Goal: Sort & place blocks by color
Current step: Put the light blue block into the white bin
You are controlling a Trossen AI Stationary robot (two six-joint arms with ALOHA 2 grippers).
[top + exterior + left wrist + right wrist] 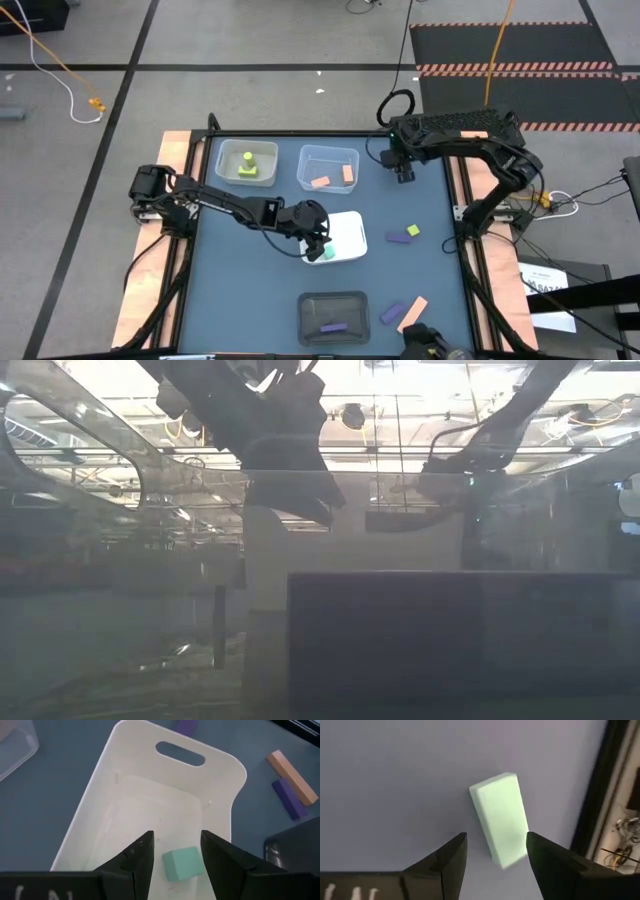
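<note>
My left gripper [176, 855] is open over the near end of the white tray [350, 236] at mid-table [318, 246]. A mint-teal cube [182, 863] lies on the tray floor between its fingers, with a gap on each side. My right gripper [496, 852] is open near the table's far right corner [403, 174]. It hangs over a mint-teal bar [500, 817] that lies flat on the table. The bar's near end sits between the two fingertips and touches neither. In the high view the gripper hides this bar.
A clear tray with yellow-green blocks [247, 163] and a clear tray with orange blocks [328, 168] stand at the far edge. A dark tray with a purple bar [333, 318] stands at the near edge. Loose purple, yellow-green [405, 233] and orange blocks [402, 312] lie on the right.
</note>
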